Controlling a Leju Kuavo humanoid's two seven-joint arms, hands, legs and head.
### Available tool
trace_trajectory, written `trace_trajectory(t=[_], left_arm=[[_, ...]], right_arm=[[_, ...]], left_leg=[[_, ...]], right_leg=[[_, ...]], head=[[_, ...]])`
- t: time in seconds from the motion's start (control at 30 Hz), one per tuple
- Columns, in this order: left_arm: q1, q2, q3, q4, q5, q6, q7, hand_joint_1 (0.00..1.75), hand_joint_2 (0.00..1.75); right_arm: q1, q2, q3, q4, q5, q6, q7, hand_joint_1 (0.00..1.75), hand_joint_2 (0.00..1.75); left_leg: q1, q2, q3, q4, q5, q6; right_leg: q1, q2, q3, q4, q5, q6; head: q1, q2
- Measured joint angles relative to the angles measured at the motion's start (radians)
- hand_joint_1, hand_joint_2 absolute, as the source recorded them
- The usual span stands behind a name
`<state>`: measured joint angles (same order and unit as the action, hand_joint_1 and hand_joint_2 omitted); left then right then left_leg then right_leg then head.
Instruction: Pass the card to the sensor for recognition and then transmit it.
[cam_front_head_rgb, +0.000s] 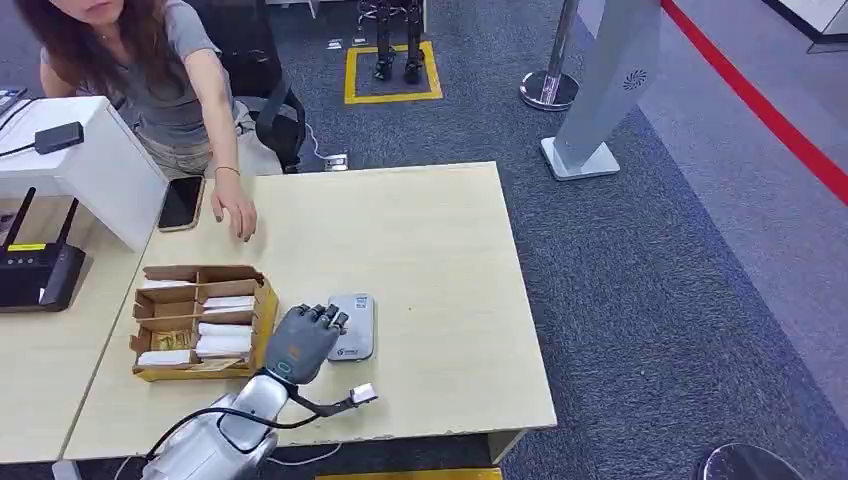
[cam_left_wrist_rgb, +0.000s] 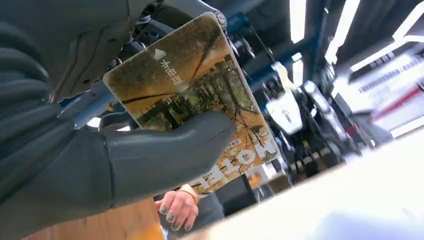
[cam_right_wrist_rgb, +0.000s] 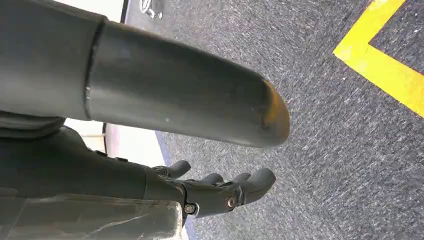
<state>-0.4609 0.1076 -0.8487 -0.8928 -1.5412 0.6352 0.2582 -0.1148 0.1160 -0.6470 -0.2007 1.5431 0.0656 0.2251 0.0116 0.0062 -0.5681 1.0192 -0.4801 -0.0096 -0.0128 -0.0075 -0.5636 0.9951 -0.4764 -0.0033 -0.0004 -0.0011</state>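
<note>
Head view: the left hand (cam_front_head_rgb: 303, 343) hovers over the grey sensor (cam_front_head_rgb: 352, 326) on the bench (cam_front_head_rgb: 440, 250), beside a cardboard box (cam_front_head_rgb: 200, 320). Left wrist view: its thumb and fingers (cam_left_wrist_rgb: 170, 155) pinch the card (cam_left_wrist_rgb: 200, 95), with a person's hand (cam_left_wrist_rgb: 176, 210) beyond. Right wrist view: the right hand (cam_right_wrist_rgb: 210, 192) hangs over carpet (cam_right_wrist_rgb: 350, 150), fingers apart and empty.

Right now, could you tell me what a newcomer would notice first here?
The robot's grey left hand hovers over the flat grey sensor pad on the pale wooden table, holding a glossy picture-printed card. Beside it sits an open cardboard box of cards, and a person's hand rests at the far edge.
</note>
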Motion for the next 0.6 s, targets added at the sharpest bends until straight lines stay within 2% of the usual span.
trace_trajectory(t=[0.07,0.13,0.27,0.33,0.43,0.5,0.6], left_arm=[[0.019,0.016,0.055,-0.100,0.018,0.000,-0.061,1.75,1.75],[0.044,0.020,0.118,-0.186,0.109,0.000,-0.145,1.75,1.75],[0.087,0.015,0.267,-0.321,0.487,-0.001,-0.329,1.75,1.75],[0.102,0.013,0.328,-0.363,0.615,-0.004,-0.381,1.75,1.75],[0.121,0.012,0.393,-0.403,0.702,-0.010,-0.424,1.75,1.75],[0.138,0.008,0.435,-0.421,0.818,-0.024,-0.477,1.75,1.75],[0.149,-0.002,0.510,-0.435,1.007,-0.088,-0.537,1.75,1.75]], right_arm=[[0.003,0.000,0.000,0.000,-0.005,-0.003,-0.001,0.00,0.00],[0.008,0.000,0.000,0.000,-0.014,-0.006,-0.007,0.00,0.00],[0.019,0.000,0.000,0.000,-0.027,-0.012,-0.015,0.00,0.00],[0.023,0.000,0.000,0.000,-0.028,-0.015,-0.018,0.00,0.00],[0.026,0.000,0.000,0.000,-0.028,-0.017,-0.018,0.00,0.00],[0.027,0.000,0.000,0.000,-0.029,-0.018,-0.019,0.00,0.00],[0.029,0.000,0.000,0.000,-0.029,-0.018,-0.021,0.00,0.00]], left_leg=[[0.000,0.000,0.000,0.000,0.000,0.000],[0.000,0.000,-0.001,0.000,0.000,0.000],[0.000,0.001,-0.001,0.000,0.000,0.000],[0.000,0.000,-0.001,0.000,0.000,0.000],[0.000,0.000,-0.001,0.000,0.000,0.000],[0.000,0.001,-0.001,0.000,0.000,0.000],[0.000,0.001,-0.001,0.000,0.000,0.000]], right_leg=[[0.000,0.000,0.000,0.000,0.000,0.000],[0.000,0.000,0.000,0.000,0.000,0.000],[0.000,0.001,0.000,0.000,0.000,0.000],[0.000,0.000,0.000,0.000,0.000,0.000],[0.000,-0.001,0.000,0.000,0.000,0.000],[0.000,0.000,0.000,0.000,0.000,0.000],[0.000,0.001,0.000,0.000,0.000,0.000]], head=[[0.000,0.000],[0.000,0.000],[0.000,0.000],[0.000,0.000],[0.000,0.000],[0.000,0.000],[0.000,0.000]])
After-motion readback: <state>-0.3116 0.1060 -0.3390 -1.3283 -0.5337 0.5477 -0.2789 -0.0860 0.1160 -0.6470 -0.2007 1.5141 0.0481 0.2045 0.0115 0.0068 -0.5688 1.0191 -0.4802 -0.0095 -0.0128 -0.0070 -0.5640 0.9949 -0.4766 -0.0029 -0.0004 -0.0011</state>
